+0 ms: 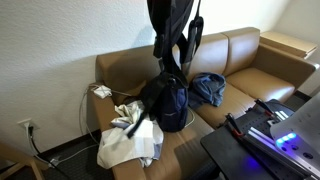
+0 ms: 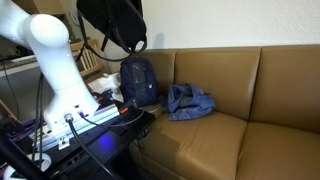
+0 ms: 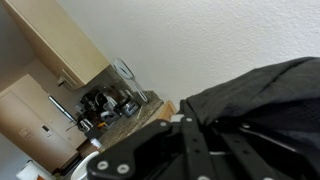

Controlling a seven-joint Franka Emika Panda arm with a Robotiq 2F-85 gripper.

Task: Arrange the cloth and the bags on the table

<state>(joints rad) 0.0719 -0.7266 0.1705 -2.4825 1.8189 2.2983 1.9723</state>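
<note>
My hand (image 3: 186, 124) is clenched on a black bag (image 1: 175, 30), and I see it hanging high over the couch (image 1: 245, 65). On the near seat in an exterior view lies the white tote (image 1: 125, 138), against the upright backpack (image 1: 165, 100) behind it. Farther right, the denim cloth (image 1: 209, 88) lies crumpled, just beside the backpack.

The hanging black fabric (image 1: 172, 25) runs off the top edge in both exterior views — in the wrist view the gripper (image 3: 188, 128) is dark but clear, its bolts visible.
</note>
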